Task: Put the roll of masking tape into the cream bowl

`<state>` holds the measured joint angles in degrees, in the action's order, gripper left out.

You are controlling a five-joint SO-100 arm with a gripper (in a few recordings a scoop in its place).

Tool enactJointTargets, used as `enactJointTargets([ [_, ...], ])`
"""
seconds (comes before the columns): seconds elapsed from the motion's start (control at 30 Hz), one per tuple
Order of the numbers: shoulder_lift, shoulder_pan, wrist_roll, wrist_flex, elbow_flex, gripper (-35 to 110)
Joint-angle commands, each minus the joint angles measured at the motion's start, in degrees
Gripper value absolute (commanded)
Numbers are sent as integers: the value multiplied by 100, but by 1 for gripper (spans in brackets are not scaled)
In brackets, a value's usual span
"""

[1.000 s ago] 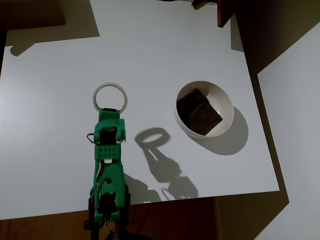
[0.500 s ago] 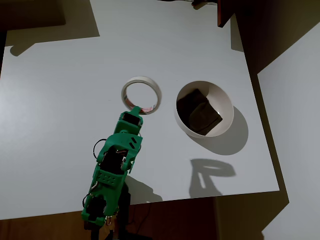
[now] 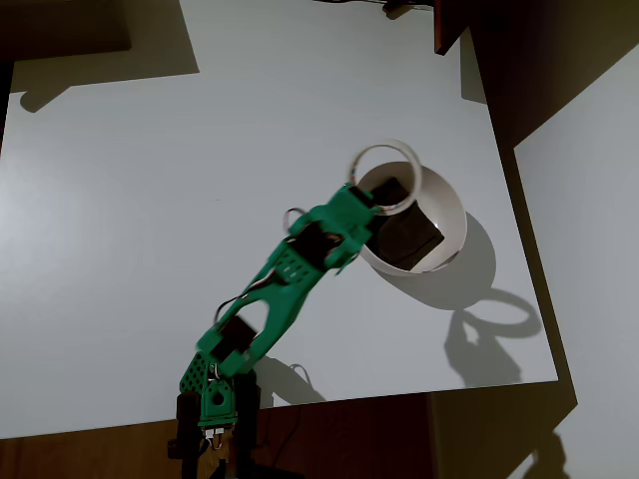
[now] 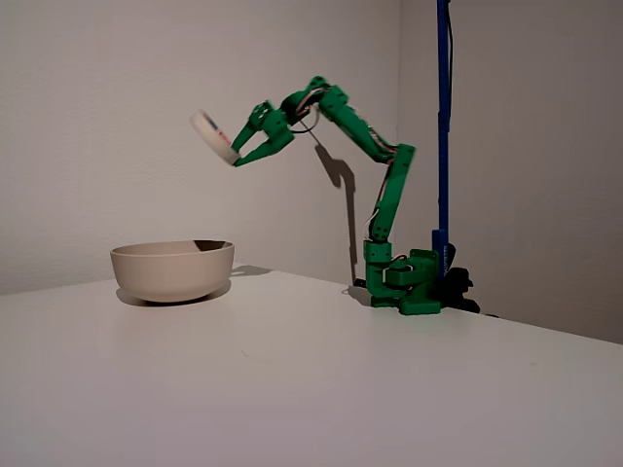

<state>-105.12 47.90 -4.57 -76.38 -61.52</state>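
The roll of masking tape (image 3: 402, 151) (image 4: 214, 136) is a thin cream ring held high in the air, tilted, over the back-left rim of the cream bowl (image 3: 451, 203) (image 4: 173, 269). My green gripper (image 3: 365, 197) (image 4: 239, 153) is shut on the ring's lower edge. The arm stretches from its base at the table's front edge toward the bowl. In the overhead view a dark brown square block (image 3: 399, 225) lies inside the bowl.
The white table (image 3: 150, 200) ends just right of the bowl and at the front by the arm's base (image 3: 215, 414). A blue pole (image 4: 443, 117) stands behind the base. A dark wooden piece (image 3: 449, 25) juts in at the table's back right.
The arm has swung right with the tape ring, from the table's left-centre to above the bowl's rim. Its shadow moved to the right of the bowl.
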Motion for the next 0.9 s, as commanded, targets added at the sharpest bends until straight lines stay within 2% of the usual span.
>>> enactJointTargets([
  [0.0, 1204, 404, -105, -35, 1626, -8],
  [0.63, 3349, 1248, -35, 237, 2883, -8],
  [0.87, 3797, 1081, 53, 404, 2892, -8],
])
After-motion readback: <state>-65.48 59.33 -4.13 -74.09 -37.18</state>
